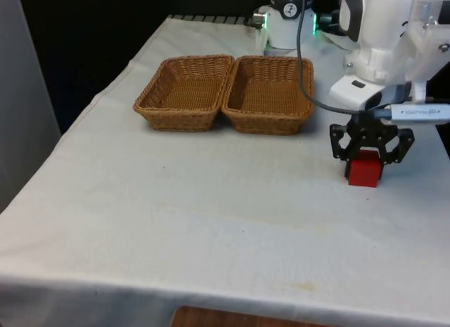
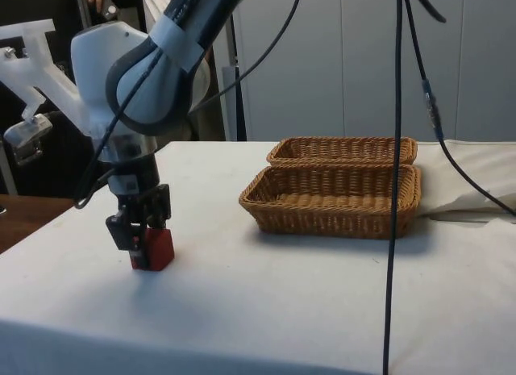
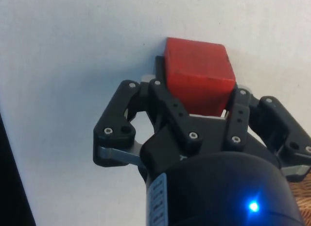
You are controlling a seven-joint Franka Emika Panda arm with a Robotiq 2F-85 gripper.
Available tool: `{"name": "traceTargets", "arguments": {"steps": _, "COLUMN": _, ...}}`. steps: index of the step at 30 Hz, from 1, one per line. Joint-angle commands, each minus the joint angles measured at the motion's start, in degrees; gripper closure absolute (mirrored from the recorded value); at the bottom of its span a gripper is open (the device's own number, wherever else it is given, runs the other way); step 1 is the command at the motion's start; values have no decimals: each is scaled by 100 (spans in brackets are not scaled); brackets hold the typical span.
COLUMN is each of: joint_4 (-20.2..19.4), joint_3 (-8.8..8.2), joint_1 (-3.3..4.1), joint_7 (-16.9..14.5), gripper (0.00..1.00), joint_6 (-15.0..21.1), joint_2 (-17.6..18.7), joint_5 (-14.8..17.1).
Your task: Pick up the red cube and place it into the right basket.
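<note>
We see the gripper (image 1: 366,160) clamped on the red cube (image 1: 364,170), fingers (image 3: 167,97) against opposite faces, cube seemingly resting on the white cloth (image 1: 211,221), presumably pre-lift. The right basket (image 1: 269,93) sits right beside the left basket (image 1: 185,92).

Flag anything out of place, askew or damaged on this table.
Nothing stands out. The two wicker baskets sit upright, side by side and empty. The red cube rests on the white cloth between the fingers of the gripper. The cloth shows only faint stains.
</note>
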Motion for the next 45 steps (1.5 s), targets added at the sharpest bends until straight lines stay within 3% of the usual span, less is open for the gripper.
{"name": "traceTargets", "arguments": {"steps": 1, "joint_4": 23, "joint_3": 29, "joint_1": -23, "joint_7": -17, "gripper": 100, "joint_6": 34, "joint_2": 23, "joint_5": 40}}
{"name": "traceTargets", "arguments": {"steps": 8, "joint_4": 0, "joint_3": 0, "joint_1": 0, "joint_7": 0, "gripper": 98, "joint_6": 0, "joint_2": 6, "joint_5": 0}}
{"name": "traceTargets", "arguments": {"steps": 9, "joint_4": 23, "joint_3": 29, "joint_1": -23, "joint_7": -11, "gripper": 98, "joint_6": 34, "joint_2": 29, "joint_5": 40}}
{"name": "traceTargets", "arguments": {"steps": 16, "joint_4": -80, "joint_3": 29, "joint_1": 86, "joint_7": 109, "gripper": 98, "joint_6": -183, "joint_2": -292, "joint_5": -17}}
{"name": "traceTargets", "arguments": {"steps": 17, "joint_4": -17, "joint_3": 34, "joint_1": 57, "joint_7": 74, "gripper": 98, "joint_6": -143, "joint_2": -201, "joint_5": -6}}
{"name": "traceTargets", "arguments": {"steps": 19, "joint_4": -109, "joint_3": 29, "joint_1": 126, "joint_7": 149, "gripper": 98, "joint_6": -286, "joint_2": -424, "joint_5": -23}}
{"name": "traceTargets", "arguments": {"steps": 22, "joint_4": -160, "joint_3": 29, "joint_1": 160, "joint_7": 172, "gripper": 98, "joint_6": -372, "joint_2": -561, "joint_5": -34}}
{"name": "traceTargets", "arguments": {"steps": 25, "joint_4": -258, "joint_3": 23, "joint_1": 183, "joint_7": 189, "gripper": 98, "joint_6": -481, "joint_2": -756, "joint_5": -40}}
{"name": "traceTargets", "arguments": {"steps": 26, "joint_4": -189, "joint_3": 40, "joint_1": 166, "joint_7": 160, "gripper": 98, "joint_6": -470, "joint_2": -665, "joint_5": -23}}
{"name": "traceTargets", "arguments": {"steps": 32, "joint_4": -579, "joint_3": 23, "joint_1": 218, "joint_7": 195, "gripper": 98, "joint_6": -602, "joint_2": -1186, "joint_5": -52}}
{"name": "traceTargets", "arguments": {"steps": 35, "joint_4": -636, "joint_3": 40, "joint_1": 195, "joint_7": 160, "gripper": 98, "joint_6": -630, "joint_2": -1249, "joint_5": -29}}
{"name": "traceTargets", "arguments": {"steps": 37, "joint_4": -819, "joint_3": 17, "joint_1": 218, "joint_7": 183, "gripper": 98, "joint_6": -653, "joint_2": -1455, "joint_5": -69}}
{"name": "traceTargets", "arguments": {"steps": 45, "joint_4": -1381, "joint_3": -17, "joint_1": 189, "joint_7": 160, "gripper": 98, "joint_6": -665, "joint_2": -2057, "joint_5": -172}}
